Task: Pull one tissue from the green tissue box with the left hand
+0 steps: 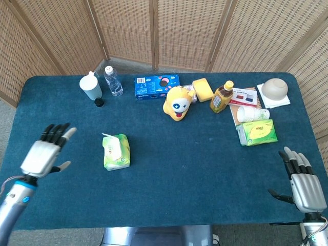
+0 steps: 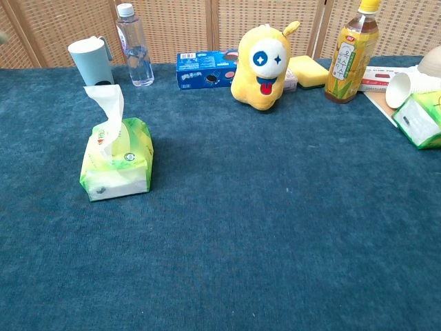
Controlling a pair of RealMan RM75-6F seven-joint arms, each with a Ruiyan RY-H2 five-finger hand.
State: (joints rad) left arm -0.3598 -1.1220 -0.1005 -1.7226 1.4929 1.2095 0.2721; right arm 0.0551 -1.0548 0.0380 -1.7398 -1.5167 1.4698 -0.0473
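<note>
The green tissue pack [image 1: 117, 152] lies on the blue table, left of centre, with a white tissue [image 2: 107, 110] standing up out of its top. My left hand [image 1: 46, 152] hovers over the table to the left of the pack, a good hand's width away, fingers spread and holding nothing. My right hand [image 1: 302, 184] is at the table's near right corner, also spread and empty. The chest view shows the tissue pack [image 2: 117, 160] but neither hand.
A second green box [image 1: 258, 132] lies at the right beside paper cups [image 1: 252, 113]. Along the back stand a mug [image 1: 90, 87], water bottle [image 1: 113, 81], blue biscuit box [image 1: 157, 86], yellow plush toy [image 1: 178, 102], sponge [image 1: 203, 89], tea bottle [image 1: 221, 97] and bowl [image 1: 274, 88].
</note>
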